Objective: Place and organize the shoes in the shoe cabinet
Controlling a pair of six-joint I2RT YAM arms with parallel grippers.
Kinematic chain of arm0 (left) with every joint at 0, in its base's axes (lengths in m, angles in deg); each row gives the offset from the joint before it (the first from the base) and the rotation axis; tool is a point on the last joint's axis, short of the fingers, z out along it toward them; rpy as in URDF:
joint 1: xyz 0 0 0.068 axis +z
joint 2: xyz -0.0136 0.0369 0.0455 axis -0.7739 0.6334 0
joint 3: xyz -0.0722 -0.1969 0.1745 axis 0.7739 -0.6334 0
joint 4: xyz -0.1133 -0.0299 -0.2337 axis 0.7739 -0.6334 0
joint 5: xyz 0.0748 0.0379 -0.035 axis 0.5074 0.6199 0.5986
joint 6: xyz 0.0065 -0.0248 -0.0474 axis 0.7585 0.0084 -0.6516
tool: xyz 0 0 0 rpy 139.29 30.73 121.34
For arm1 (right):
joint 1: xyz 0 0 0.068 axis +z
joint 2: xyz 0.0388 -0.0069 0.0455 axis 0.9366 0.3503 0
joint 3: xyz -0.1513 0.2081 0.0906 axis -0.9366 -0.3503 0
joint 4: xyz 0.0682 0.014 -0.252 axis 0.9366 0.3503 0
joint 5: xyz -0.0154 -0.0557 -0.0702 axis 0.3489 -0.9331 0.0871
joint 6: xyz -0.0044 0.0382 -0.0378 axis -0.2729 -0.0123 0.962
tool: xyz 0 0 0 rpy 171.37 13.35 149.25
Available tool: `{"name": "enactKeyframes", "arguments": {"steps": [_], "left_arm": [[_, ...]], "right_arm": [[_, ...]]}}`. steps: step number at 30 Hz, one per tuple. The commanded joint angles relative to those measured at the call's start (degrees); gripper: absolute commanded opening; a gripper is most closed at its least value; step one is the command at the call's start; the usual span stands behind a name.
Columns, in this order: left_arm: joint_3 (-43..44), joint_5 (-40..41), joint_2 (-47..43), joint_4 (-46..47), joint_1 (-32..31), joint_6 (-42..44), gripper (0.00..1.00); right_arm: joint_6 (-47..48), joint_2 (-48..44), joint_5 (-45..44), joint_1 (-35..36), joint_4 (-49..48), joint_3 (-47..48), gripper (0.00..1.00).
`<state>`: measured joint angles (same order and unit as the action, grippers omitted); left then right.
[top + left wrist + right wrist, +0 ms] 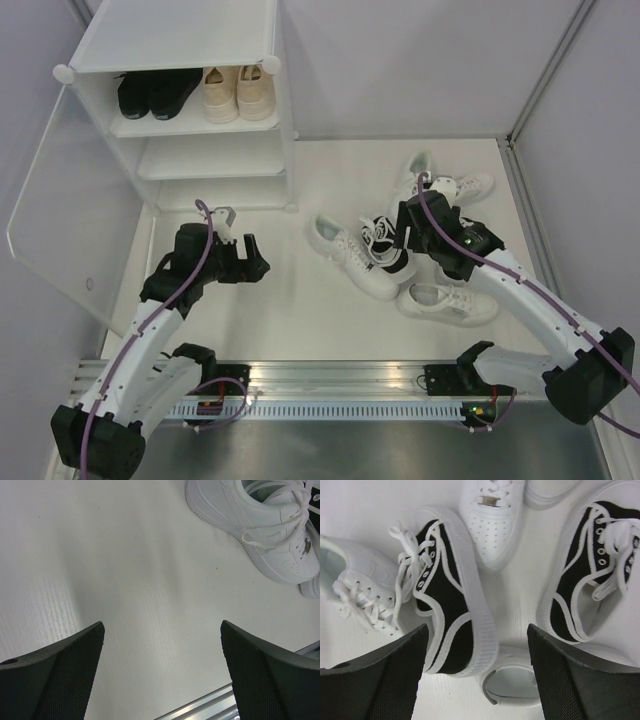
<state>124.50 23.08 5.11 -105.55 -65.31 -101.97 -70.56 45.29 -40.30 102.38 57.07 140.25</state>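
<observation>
White tabletop (300, 320) spreads out ahead of my two bases, with a metal rail (340, 378) along its near edge. Closest to that rail, on my right side, one white sneaker (447, 302) lies flat on the surface.

My left gripper (162, 627) hangs over a bare patch of the table, its jaws spread as wide as they go and holding nothing. A long white sneaker (350, 255) lies off to its right, clear of my fingers.

My right gripper (477, 630) hovers above the loose heap of shoes. Its jaws are also wide apart, and nothing is between them. Just under the gap, nearer my left finger, lies a black-and-white sneaker (447, 615) with its laces loose. The long white sneaker sits pressed up against its left side. The second black-and-white sneaker (585, 585) lies by my right finger, apart from the first. A white toe cap (492, 520) points in between the two, just beside the first one. Farther back on the table, two more white sneakers (440, 185) rest together.

At the far left stands the shoe cabinet (180, 40), its frosted door panel (60, 220) swung open to the left. Its top tier holds the black pair (155, 93) on the left and the beige pair (238, 92) on the right, side by side.
</observation>
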Motion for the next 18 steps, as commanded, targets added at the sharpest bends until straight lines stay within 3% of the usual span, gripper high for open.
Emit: {"name": "enactKeyframes", "arguments": {"steps": [1, 18], "left_arm": [[-0.02, 0.89, -0.86, 3.4, -0.15, 0.42, 1.0], [-0.9, 4.84, -5.26, 2.6, -0.07, 0.69, 0.99]], "right_arm": [[3.51, 4.75, 6.07, -0.01, 1.23, 4.95, 0.84], [4.83, 16.54, 7.04, -0.01, 0.36, 6.02, 0.83]]}}
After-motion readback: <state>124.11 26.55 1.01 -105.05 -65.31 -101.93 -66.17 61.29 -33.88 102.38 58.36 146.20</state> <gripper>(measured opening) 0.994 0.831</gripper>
